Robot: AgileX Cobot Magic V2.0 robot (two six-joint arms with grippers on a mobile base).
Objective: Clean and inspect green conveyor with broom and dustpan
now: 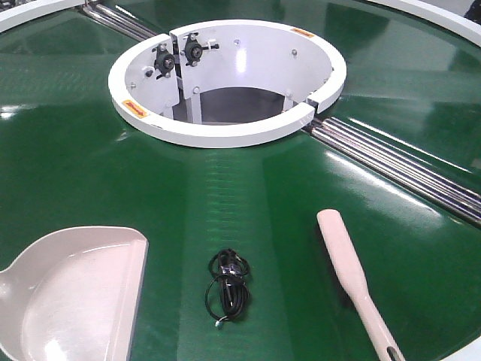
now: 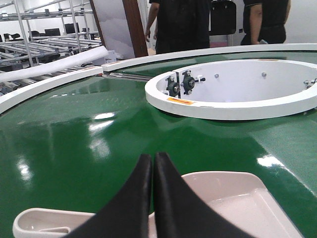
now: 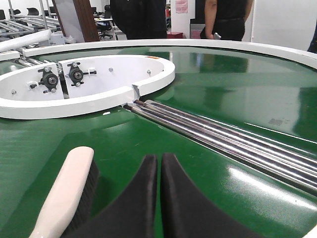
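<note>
On the green conveyor [image 1: 75,165], the dustpan [image 1: 83,293] lies at eight o'clock and the broom [image 1: 347,263] at four o'clock in the front view, with a black cable coil [image 1: 228,286] between them and the white ring [image 1: 225,134] at twelve, while the left claw [image 2: 152,157] and right claw [image 3: 159,158] are both closed on nothing.
</note>
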